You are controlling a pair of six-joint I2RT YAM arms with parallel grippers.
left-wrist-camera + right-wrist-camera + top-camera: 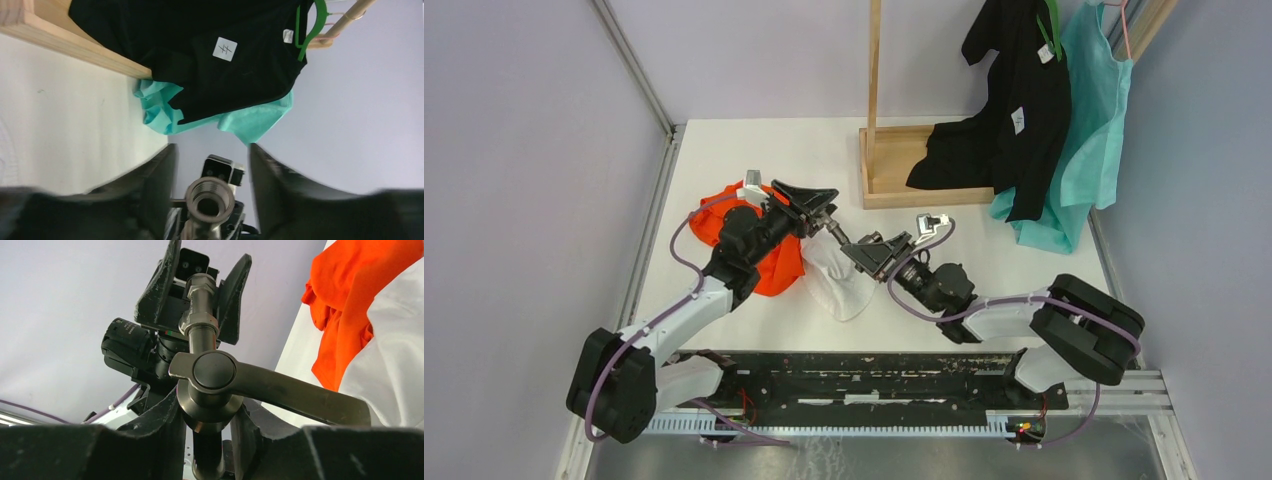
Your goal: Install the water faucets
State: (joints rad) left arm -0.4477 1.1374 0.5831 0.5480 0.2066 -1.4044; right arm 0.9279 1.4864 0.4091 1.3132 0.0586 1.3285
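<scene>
White table (754, 150), lilac walls (524, 150), wooden clothes rack (886, 170) behind; faucet (214, 371) held mid-air.

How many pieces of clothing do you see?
4: black shirt and teal top hanging on the rack, orange cloth and white cloth lying on the table. Others may be hidden.

Left gripper (830, 219) and right gripper (861, 251) face each other, only the right clamped

A grey-brown metal faucet (214, 371) bars the gap between left end effector (833, 224) and right end effector (858, 250). Crumpled orange cloth (774, 272) lies behind the left, white cloth (839, 290) beneath, and bare white worktop (754, 150) beyond.
</scene>
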